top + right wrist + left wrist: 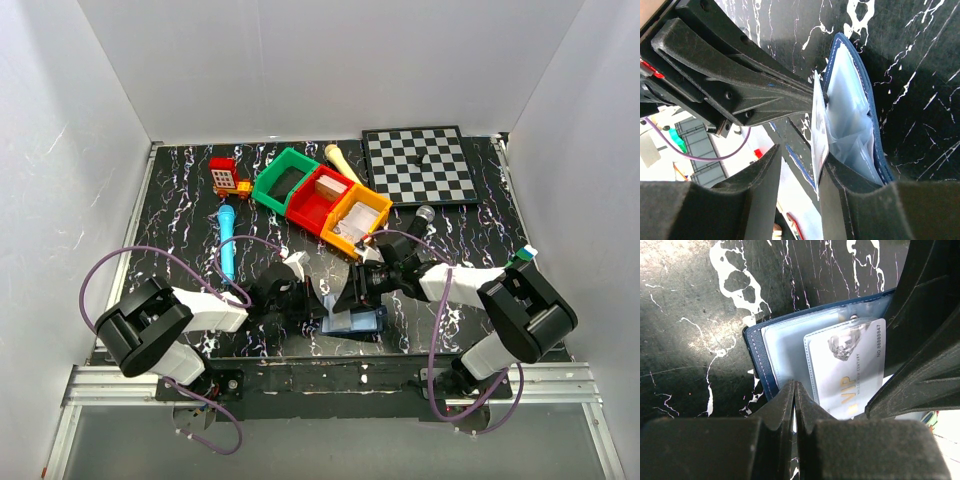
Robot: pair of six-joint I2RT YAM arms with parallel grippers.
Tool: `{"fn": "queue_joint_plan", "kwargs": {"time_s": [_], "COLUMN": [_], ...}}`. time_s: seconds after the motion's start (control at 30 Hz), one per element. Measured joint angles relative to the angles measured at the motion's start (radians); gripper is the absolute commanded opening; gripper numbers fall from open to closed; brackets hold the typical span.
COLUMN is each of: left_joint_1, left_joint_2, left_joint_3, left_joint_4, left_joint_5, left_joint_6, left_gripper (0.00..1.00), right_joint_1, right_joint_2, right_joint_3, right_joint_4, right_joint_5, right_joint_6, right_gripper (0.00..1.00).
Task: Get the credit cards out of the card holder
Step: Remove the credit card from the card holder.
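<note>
**Two robot arms meet over an open wallet.** The setting is a black table veined in white, boxed in by plain white walls and edged on the near side by an aluminium rail.

The card holder, navy outside, lies open on the tabletop directly beneath both pincers, its pale inner panels facing up. The left pincer has its jaws pressed together on the holder's left edge. The right pincer faces it from the opposite side with its jaws apart. A white card marked VIP stands edge-on between them, close against one finger with a gap to the other. It is still inside its clear sleeve.

Beyond the pincers, a green bin, a red bin and an orange bin sit side by side in a slanting row. A chessboard lies farther off, beyond and to the right of the right pincer. A blue toy microphone lies to the left of the left pincer, with a red toy beyond it. Purple cables loop off both arms.

Each pincer blocks the other's camera, with a black finger crossing part of the holder in both wrist views. From above, the two together hide only part of the holder.
</note>
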Motion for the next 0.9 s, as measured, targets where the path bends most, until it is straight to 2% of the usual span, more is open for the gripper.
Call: {"fn": "queue_joint_plan", "kwargs": {"time_s": [0.9], "left_joint_1": [-0.001], "left_joint_2": [0.000], "left_joint_3": [-0.010], "left_joint_4": [-0.011], "left_joint_5": [-0.014], "left_joint_6": [-0.014], "left_gripper": [0.00], "right_joint_1": [-0.047], "right_joint_2": [-0.063], "right_joint_3": [0.000], "right_joint_4": [-0.110], "right_joint_5": [-0.007], "right_joint_6": [-0.072], "right_gripper": [0.40]}}
